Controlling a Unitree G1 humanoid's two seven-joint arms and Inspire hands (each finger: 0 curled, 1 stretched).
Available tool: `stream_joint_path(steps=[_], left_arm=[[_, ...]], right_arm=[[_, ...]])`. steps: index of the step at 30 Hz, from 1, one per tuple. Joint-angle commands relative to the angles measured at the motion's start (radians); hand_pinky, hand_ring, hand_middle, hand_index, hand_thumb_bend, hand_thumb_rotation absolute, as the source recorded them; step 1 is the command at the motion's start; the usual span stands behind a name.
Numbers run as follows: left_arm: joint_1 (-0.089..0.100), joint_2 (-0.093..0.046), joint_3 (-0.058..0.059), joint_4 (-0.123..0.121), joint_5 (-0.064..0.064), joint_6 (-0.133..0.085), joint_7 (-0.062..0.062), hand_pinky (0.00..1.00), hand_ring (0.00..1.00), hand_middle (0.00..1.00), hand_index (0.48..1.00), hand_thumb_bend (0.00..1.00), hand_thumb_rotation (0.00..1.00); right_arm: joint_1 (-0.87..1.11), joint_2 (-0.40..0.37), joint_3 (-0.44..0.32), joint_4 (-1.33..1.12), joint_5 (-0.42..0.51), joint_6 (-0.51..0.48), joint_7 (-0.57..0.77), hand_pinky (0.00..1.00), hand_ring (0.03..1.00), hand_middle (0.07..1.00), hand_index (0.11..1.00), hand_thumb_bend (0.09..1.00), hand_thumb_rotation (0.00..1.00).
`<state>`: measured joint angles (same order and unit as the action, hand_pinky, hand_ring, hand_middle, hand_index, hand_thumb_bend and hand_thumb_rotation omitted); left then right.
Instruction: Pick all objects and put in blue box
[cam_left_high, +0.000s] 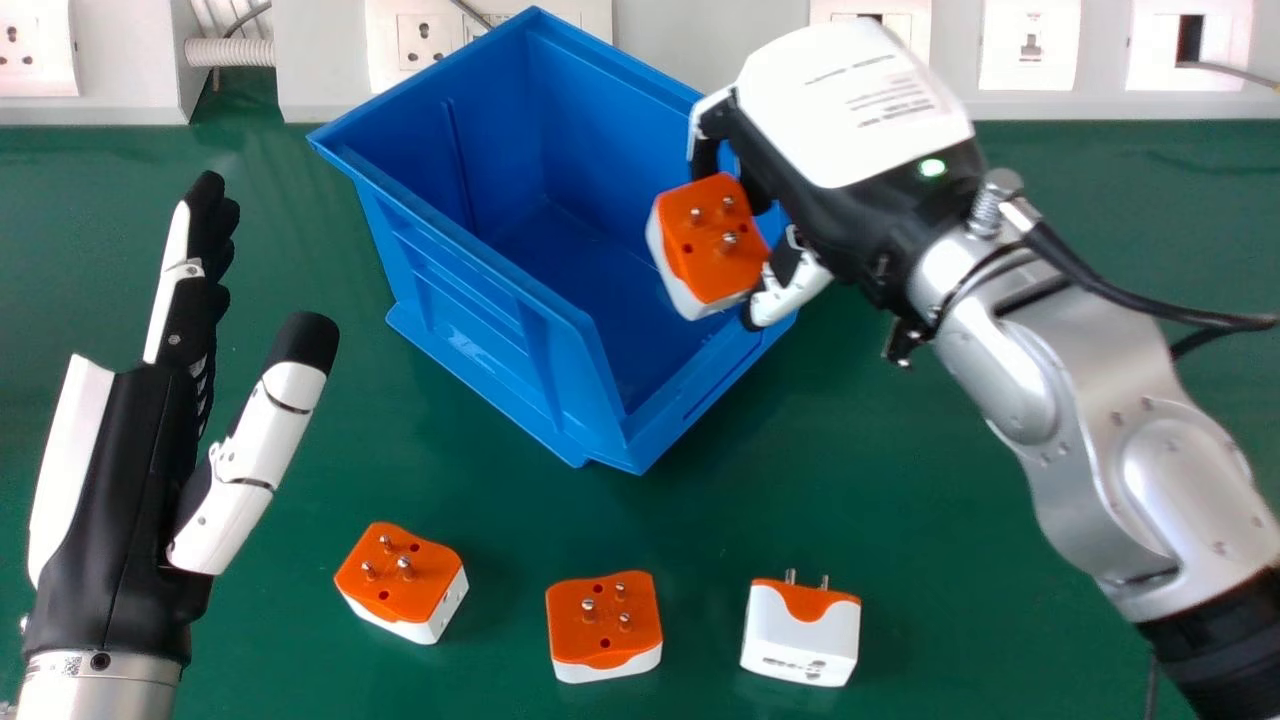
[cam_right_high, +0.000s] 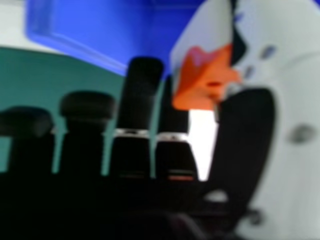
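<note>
While the right hand (cam_left_high: 850, 110) pinches a plug (cam_left_high: 712, 235) over the blue box (cam_left_high: 470, 245) in the head view, three more plugs (cam_left_high: 605, 620) sit on the table (cam_left_high: 920, 480) – the left hand (cam_left_high: 120, 480) is wide open. Right hand view: thumb and fingers clasp the plug.

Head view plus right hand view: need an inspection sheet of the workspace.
Surface: green tabletop
Job's things: open blue plastic box; four orange-and-white plug adapters: left one, middle one, right one on tabletop, fourth held over box
Clutter: nothing seen
Hands: right hand grips fourth adapter; left hand open, holding nothing
Cables: black cable on right arm
Surroundings: grey trunking, white sockets
</note>
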<state>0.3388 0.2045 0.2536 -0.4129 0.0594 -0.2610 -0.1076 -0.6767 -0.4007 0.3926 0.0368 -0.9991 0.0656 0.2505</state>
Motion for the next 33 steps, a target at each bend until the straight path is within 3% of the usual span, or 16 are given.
stream_joint_path(steps=[1, 15, 23, 33], left_arm=[[-0.004, 0.002, 0.002, -0.011, 0.000, -0.024, 0.005, 1.00, 1.00, 1.00, 1.000, 0.57, 0.87], [0.006, 0.005, 0.006, -0.008, -0.004, -0.035, 0.001, 1.00, 1.00, 1.00, 1.000, 0.57, 0.87], [0.015, 0.006, 0.008, -0.019, -0.009, -0.027, -0.002, 1.00, 1.00, 1.00, 1.000, 0.57, 0.87], [0.017, 0.006, 0.006, -0.027, -0.003, -0.018, -0.001, 1.00, 1.00, 1.00, 1.000, 0.58, 0.87]], right_arm=[[-0.084, 0.026, 0.001, 0.021, 0.003, -0.011, -0.035, 0.04, 0.101, 0.451, 0.474, 0.522, 0.00], [-0.257, 0.125, 0.086, 0.301, -0.020, -0.001, -0.088, 0.03, 0.085, 0.455, 0.473, 0.524, 0.00], [-0.352, 0.188, 0.127, 0.526, -0.022, 0.015, -0.164, 0.03, 0.089, 0.466, 0.477, 0.527, 0.00], [-0.416, 0.214, 0.184, 0.676, -0.033, 0.013, -0.219, 0.04, 0.091, 0.468, 0.478, 0.527, 0.00]])
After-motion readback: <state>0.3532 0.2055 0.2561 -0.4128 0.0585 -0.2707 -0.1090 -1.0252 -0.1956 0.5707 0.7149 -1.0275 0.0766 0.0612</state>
